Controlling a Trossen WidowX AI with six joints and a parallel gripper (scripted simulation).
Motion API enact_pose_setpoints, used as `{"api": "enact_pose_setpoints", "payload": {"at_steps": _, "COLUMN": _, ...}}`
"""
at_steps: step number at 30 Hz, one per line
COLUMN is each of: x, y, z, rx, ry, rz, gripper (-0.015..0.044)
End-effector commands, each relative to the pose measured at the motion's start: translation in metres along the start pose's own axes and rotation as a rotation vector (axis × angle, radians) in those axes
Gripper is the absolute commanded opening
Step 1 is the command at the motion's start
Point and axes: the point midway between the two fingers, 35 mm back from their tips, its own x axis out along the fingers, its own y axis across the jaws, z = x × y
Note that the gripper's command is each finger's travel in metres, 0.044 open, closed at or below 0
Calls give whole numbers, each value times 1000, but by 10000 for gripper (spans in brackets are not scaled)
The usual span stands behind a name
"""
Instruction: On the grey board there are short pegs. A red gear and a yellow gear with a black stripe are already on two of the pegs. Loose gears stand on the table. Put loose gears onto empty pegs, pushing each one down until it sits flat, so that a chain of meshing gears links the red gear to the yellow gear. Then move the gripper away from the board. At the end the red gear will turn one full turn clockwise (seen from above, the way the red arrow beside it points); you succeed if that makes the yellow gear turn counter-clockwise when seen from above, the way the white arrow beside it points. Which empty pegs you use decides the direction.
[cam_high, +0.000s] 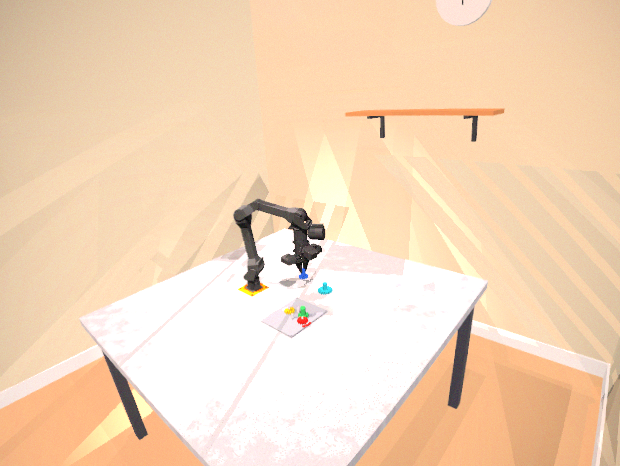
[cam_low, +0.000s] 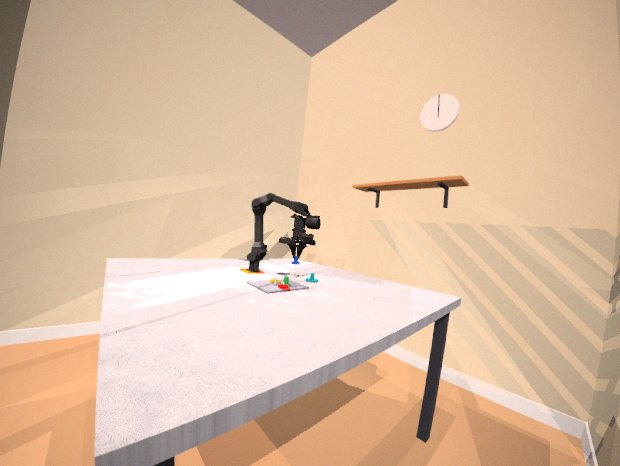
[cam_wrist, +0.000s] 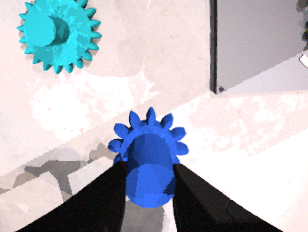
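My gripper (cam_high: 303, 270) (cam_low: 296, 257) (cam_wrist: 149, 172) is shut on the handle of the blue gear (cam_high: 303, 275) (cam_low: 295, 261) (cam_wrist: 150, 142) and holds it above the table, behind the board. The grey board (cam_high: 291, 331) (cam_low: 268, 289) (cam_wrist: 255, 35) carries the yellow gear (cam_high: 289, 310) (cam_low: 272, 281), the red gear (cam_high: 302, 320) (cam_low: 283, 287) and a green gear (cam_high: 302, 312) (cam_low: 286, 281) with a handle, next to the red one. A cyan gear (cam_high: 324, 289) (cam_low: 311, 279) (cam_wrist: 60, 35) stands on the table beside the board. The black stripe, pegs and tooth contact are too small to tell.
The arm's base stands on a yellow-orange plate (cam_high: 242, 289) (cam_low: 244, 270) at the back left of the board. The white table (cam_high: 360, 350) (cam_low: 225, 350) extends around the board. A wall shelf (cam_high: 426, 112) (cam_low: 410, 183) hangs far behind.
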Motion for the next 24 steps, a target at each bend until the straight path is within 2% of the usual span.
{"api": "enact_pose_setpoints", "payload": {"at_steps": 1, "x": -12, "y": 0, "z": 1, "rx": 7, "ry": -11, "rz": 4, "gripper": 0}}
{"api": "enact_pose_setpoints", "payload": {"at_steps": 24, "x": -59, "y": -6, "z": -8, "rx": 6, "ry": -10, "rz": 3, "gripper": 0}}
